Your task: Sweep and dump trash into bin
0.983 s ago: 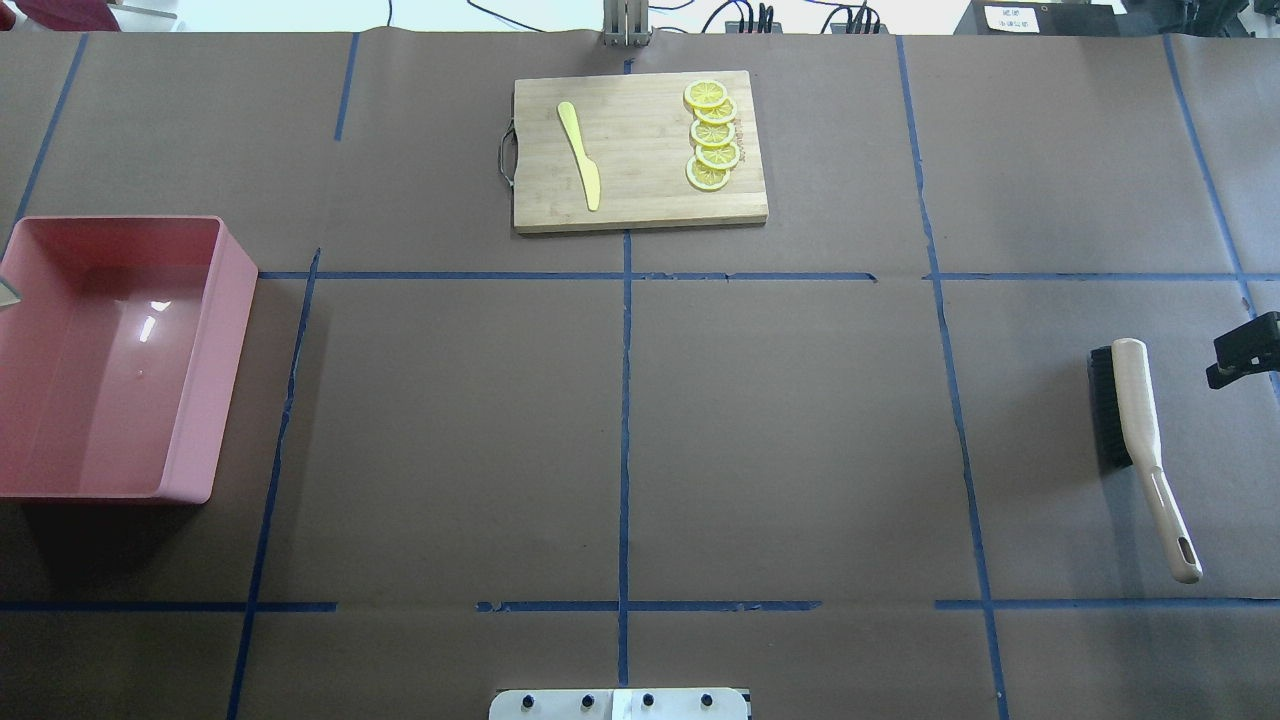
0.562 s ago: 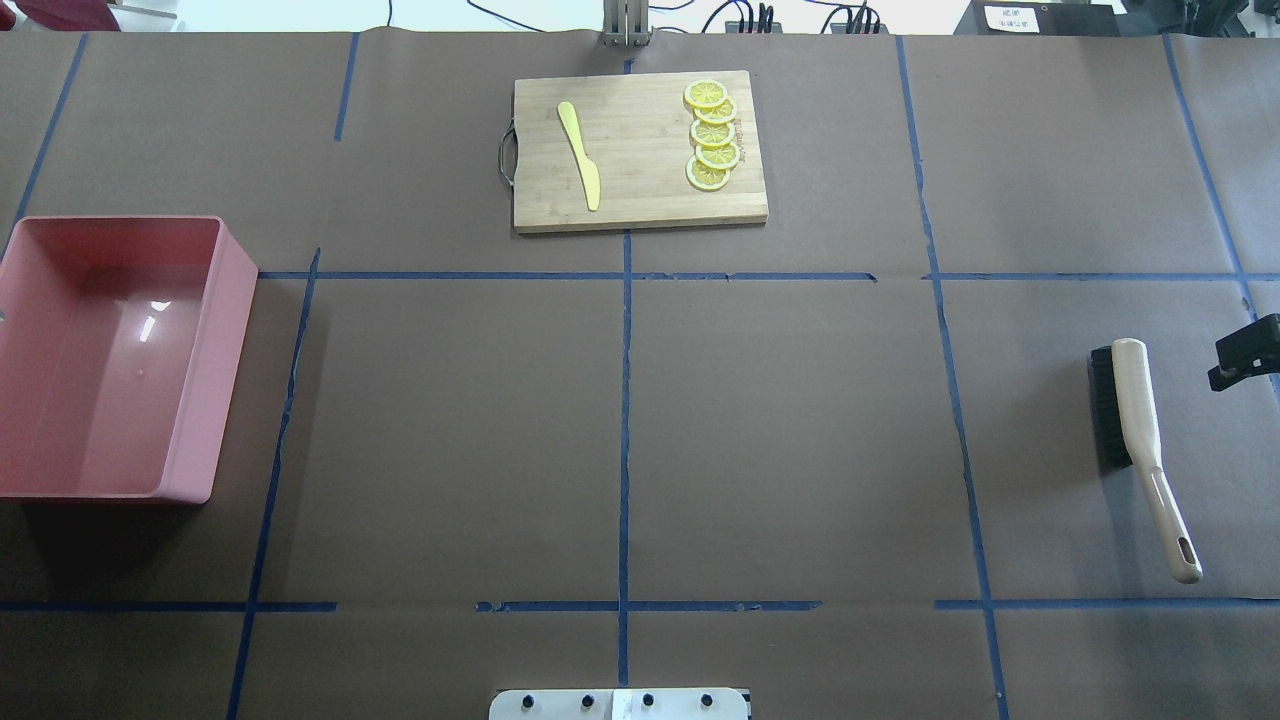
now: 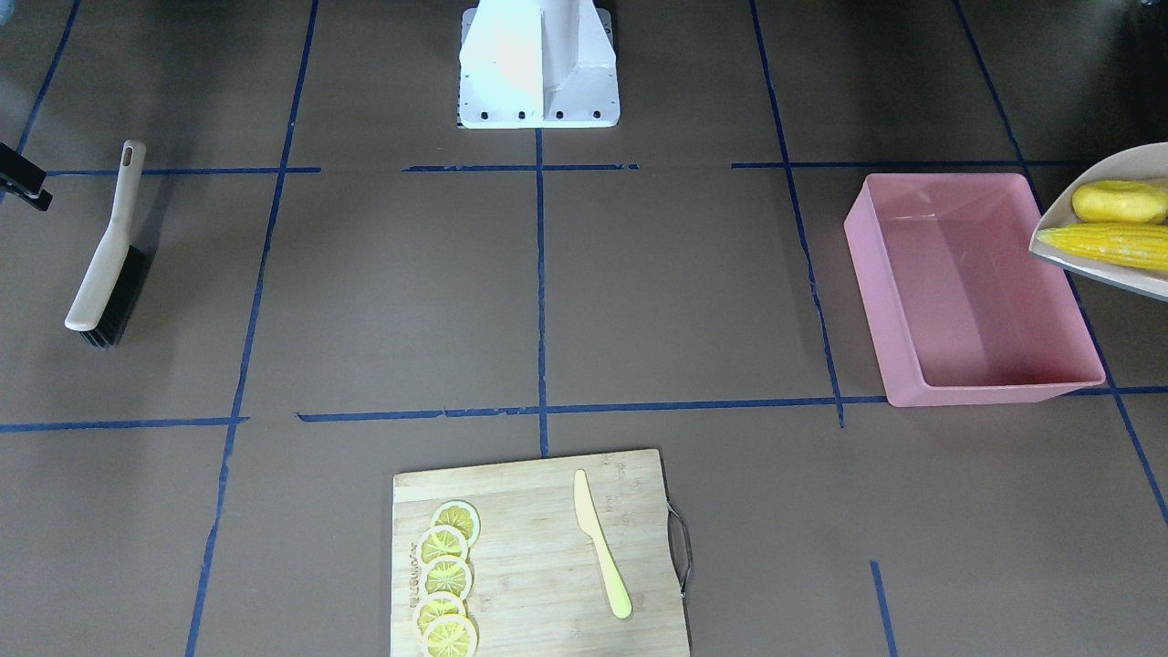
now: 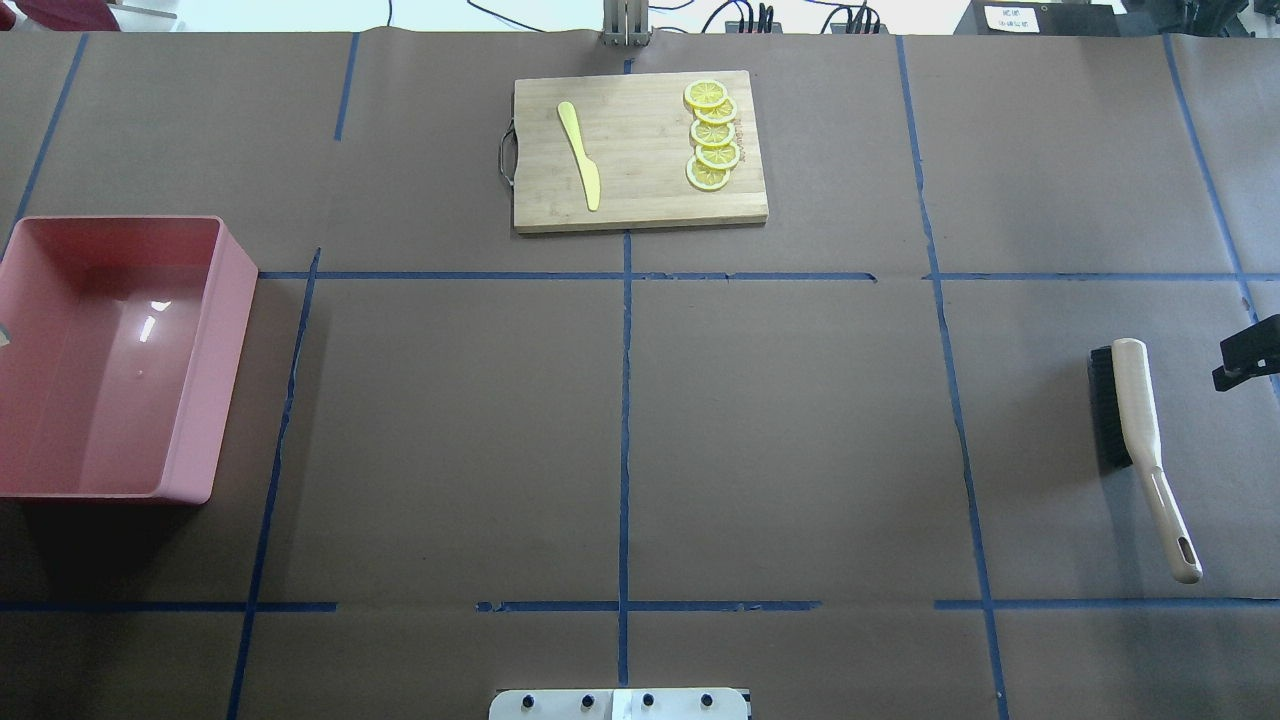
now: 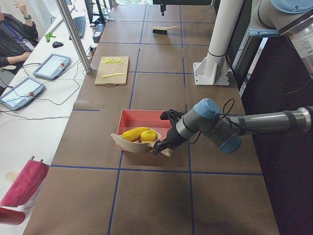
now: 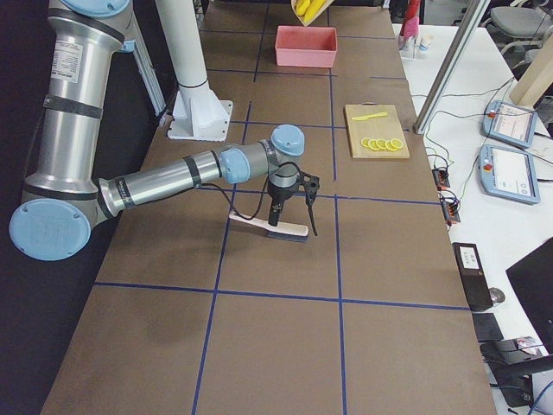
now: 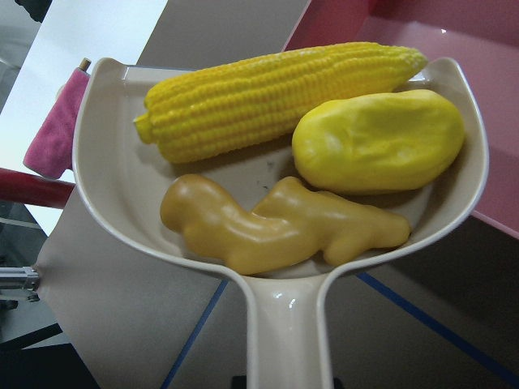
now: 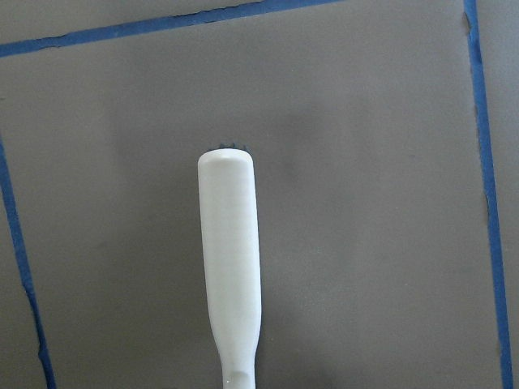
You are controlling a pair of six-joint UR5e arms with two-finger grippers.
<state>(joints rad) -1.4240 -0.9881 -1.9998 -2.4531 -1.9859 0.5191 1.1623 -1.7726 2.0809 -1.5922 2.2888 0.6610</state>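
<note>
A beige dustpan (image 7: pixel 113 186) hangs in the air just beside the pink bin (image 3: pixel 876 301), off its outer long wall. It carries the trash: a corn cob (image 7: pixel 276 93), a yellow potato (image 7: pixel 377 142) and a tan ginger root (image 7: pixel 276 227). My left gripper (image 5: pixel 164 147) is shut on the dustpan's handle. In the front view only the corn (image 3: pixel 1104 245) and potato (image 3: pixel 1118 201) show. The bin (image 4: pixel 235 300) holds nothing. My right gripper (image 4: pixel 1245 360) hovers open above the brush (image 4: pixel 1135 410), which lies flat on the table.
A wooden cutting board (image 4: pixel 640 190) sits at the far middle with lemon slices (image 4: pixel 712 135) and a pale yellow knife (image 4: pixel 580 155). The robot's white base (image 3: pixel 538 64) stands at the near edge. A person (image 5: pixel 14 34) sits at a side desk with tablets.
My right gripper has drifted slightly toward the right edge of the overhead view. The sliver of dustpan at the bin's left edge has shifted a little. The brush and the bin stay put.
</note>
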